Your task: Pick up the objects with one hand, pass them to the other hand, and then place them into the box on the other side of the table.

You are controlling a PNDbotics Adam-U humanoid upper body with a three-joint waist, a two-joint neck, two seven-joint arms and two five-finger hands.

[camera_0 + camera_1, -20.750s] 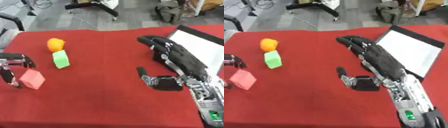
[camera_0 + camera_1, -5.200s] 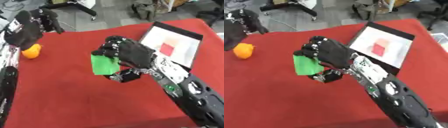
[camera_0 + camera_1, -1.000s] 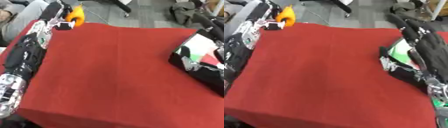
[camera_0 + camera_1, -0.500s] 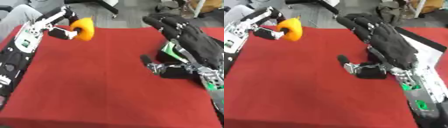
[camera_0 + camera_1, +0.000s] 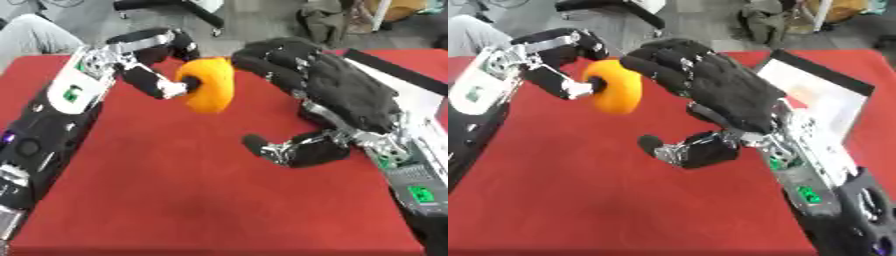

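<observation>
Orange and rounded, the fruit-shaped object (image 5: 208, 91) was what we saw first in the left eye view, held above the red cloth-covered table (image 5: 175, 200). We found the black left hand (image 5: 153, 60) with its fingers and thumb curled round the object's left side, its silver-and-black forearm running down the view's left edge. Our black right hand (image 5: 328, 92) hung just beside the object on its right, fingers spread and extended toward it, thumb stretched low over the cloth; we could not tell whether the fingertips touched the orange surface. Behind the right hand we made out the white box with a dark rim (image 5: 411, 90) at the table's right edge.

Turning to the right eye view, we saw the same grasp from a slightly shifted angle: the object sat between the two hands, clasped by the left, with the right hand's fingers reaching over its upper right side. The box showed more fully here, its pale inside open upward, well apart from the object.
</observation>
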